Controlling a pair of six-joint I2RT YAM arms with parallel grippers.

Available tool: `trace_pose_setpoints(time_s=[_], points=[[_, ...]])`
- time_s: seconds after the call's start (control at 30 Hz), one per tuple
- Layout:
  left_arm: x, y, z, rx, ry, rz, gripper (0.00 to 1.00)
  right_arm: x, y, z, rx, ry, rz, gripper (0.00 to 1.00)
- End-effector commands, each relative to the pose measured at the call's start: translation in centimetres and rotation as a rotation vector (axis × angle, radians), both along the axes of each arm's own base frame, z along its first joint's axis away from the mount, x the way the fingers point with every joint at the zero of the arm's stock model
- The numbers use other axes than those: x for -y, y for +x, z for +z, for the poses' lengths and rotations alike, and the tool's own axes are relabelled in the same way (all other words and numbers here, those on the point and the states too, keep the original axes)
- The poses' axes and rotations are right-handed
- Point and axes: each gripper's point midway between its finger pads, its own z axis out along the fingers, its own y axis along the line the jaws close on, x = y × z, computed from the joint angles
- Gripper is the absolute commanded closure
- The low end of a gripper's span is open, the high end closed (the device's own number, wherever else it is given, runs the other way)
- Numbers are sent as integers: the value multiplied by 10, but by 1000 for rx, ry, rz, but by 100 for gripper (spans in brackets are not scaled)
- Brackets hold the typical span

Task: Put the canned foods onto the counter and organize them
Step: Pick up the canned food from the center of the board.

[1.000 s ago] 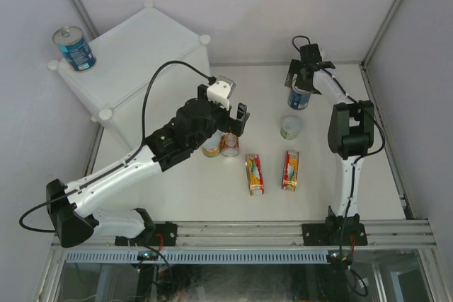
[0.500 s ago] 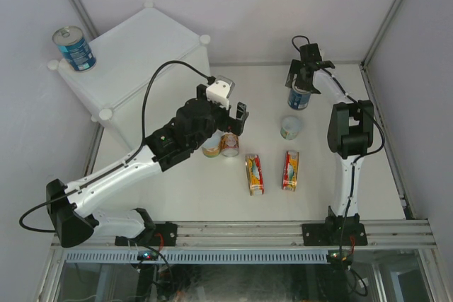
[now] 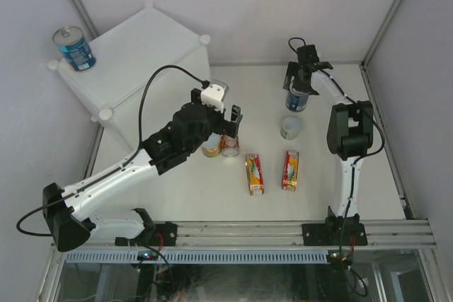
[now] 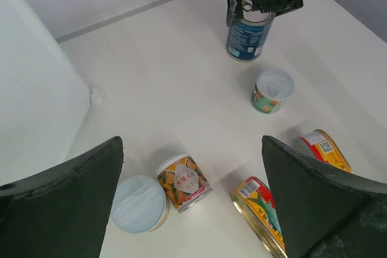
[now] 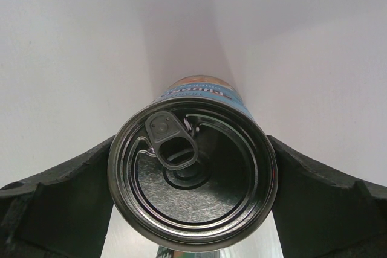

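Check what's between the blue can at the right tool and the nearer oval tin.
One small pale-lidded can, apart from both the blue can and the oval tin; top external and left wrist views show it.

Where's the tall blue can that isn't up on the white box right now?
Top view, far right: the tall blue can stands upright between the fingers of the right gripper, just beyond the small pale-lidded can.

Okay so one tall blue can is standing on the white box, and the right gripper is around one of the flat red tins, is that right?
Not quite. The right gripper is around the second tall blue can, not a flat red tin, as the right wrist view shows. The first tall blue can does stand on the white box.
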Motion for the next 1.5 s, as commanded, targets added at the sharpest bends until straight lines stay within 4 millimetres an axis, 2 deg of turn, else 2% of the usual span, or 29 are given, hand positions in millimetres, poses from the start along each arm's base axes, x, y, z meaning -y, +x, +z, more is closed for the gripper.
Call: trace_pose_setpoints(time_s=[0.0,0.33,0.83,1.17,1.47], points=[[-16,4,13,28,-86,55,0,-30,-13,62,116,1,88,100],[-22,7,15,34,-109,74,0,-57,-20,90,180,28,146,100],[-34,7,22,57,-122,114,0,-74,-21,137,283,47,190,100],[-53,4,39,98,-142,172,0,-88,-28,181,361,54,232,100],[-75,-2,48,116,-168,233,0,-110,-49,224,437,62,290,100]])
